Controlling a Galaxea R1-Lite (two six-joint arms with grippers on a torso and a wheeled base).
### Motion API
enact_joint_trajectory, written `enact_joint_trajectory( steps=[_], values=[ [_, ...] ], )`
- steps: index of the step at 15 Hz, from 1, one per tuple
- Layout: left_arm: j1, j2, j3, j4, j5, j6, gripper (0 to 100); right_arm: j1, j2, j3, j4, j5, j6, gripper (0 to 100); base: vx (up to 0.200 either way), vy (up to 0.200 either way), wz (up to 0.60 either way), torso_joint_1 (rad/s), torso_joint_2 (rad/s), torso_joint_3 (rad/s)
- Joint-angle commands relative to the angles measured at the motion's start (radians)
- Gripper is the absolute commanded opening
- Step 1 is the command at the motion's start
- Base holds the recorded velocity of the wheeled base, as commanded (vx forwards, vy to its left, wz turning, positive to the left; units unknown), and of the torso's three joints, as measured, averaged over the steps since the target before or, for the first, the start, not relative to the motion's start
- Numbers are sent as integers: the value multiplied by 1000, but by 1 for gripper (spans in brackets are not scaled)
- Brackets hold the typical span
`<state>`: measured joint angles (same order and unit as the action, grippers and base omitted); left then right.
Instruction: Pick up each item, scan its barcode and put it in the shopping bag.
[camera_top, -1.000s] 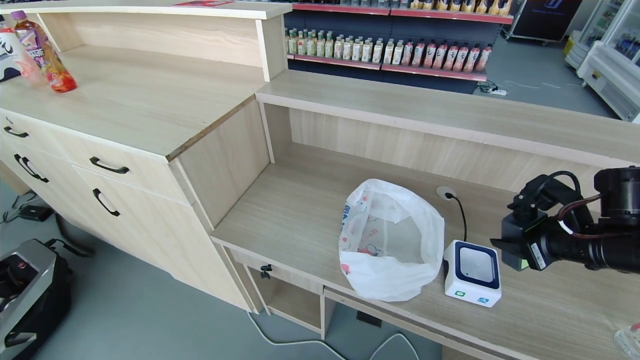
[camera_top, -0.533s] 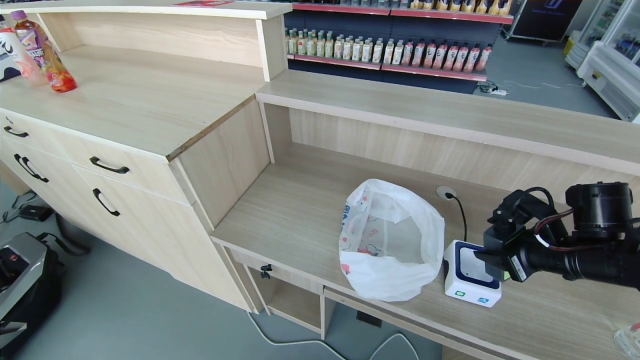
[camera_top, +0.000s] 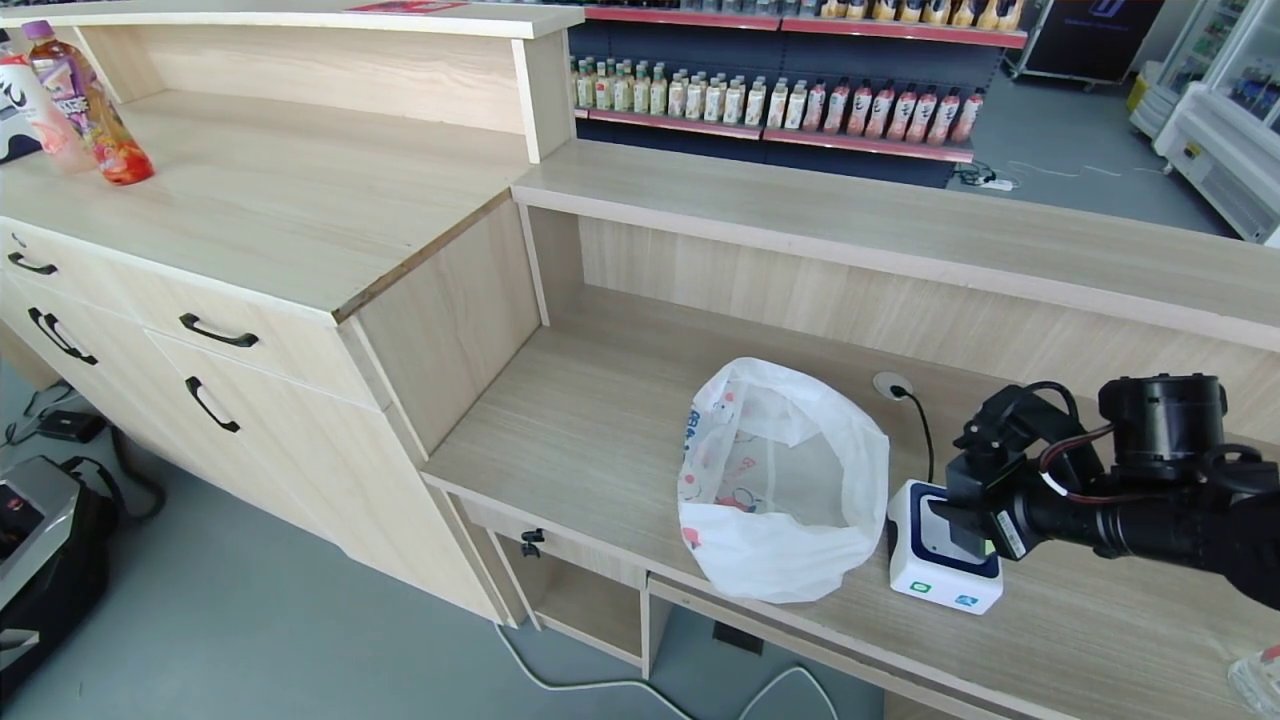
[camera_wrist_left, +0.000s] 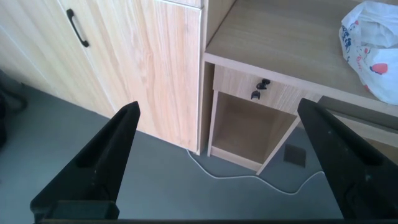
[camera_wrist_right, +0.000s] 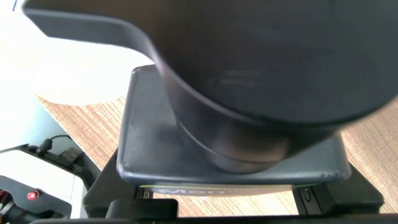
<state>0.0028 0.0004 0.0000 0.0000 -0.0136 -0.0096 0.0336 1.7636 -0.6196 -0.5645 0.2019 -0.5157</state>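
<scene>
Head view evidence suggests the scanning step is in hand. One item is presented to the reader, and the bagging is not yet done.

At the far left, two bottles (camera_top: 85, 105) are stood on the higher part of the desk (camera_top: 600, 420), well apart from everything else. They are judged to be items not yet handled. The left pincer (camera_wrist_left: 224, 162) is held high over the floor beside the cabinet front. Its fingers are spread wide apart and nothing is gripped.

On the lower desk the shopping bag (camera_top: 780, 480) is set with its mouth open upward. The scanner (camera_top: 925, 575) is placed just beside it to the right, with its window tilted up. The right pincer (camera_top: 985, 500) is stretched in from the right, angled steeply downward. It is clamped on a dark box (camera_top: 955, 520), which is held just above the scanner window and partly covers it. At the right edge a clear item (camera_top: 1258, 675) is cut off and cannot be identified.

For the next move, the barcode face must be turned toward the window; which face carries it cannot be told. The box is then to be raised slightly, carried left over the bag's soft rim and released inside. Care is called for so that the rim is not dragged or folded shut.
</scene>
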Motion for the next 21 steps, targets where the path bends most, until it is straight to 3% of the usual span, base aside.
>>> enact_joint_trajectory(
  steps=[1,15,21],
  values=[
    [0,0,0,0,0,0,100,2,27,0,-12,1,0,0,0,0,0,0,0,0],
    [0,0,0,0,0,-1,100,9,119,-12,-153,37,39,0,0,0,0,0,0,0],
    [0,0,0,0,0,-1,100,14,125,-17,-153,50,39,0,0,0,0,0,0,0]
  ],
)
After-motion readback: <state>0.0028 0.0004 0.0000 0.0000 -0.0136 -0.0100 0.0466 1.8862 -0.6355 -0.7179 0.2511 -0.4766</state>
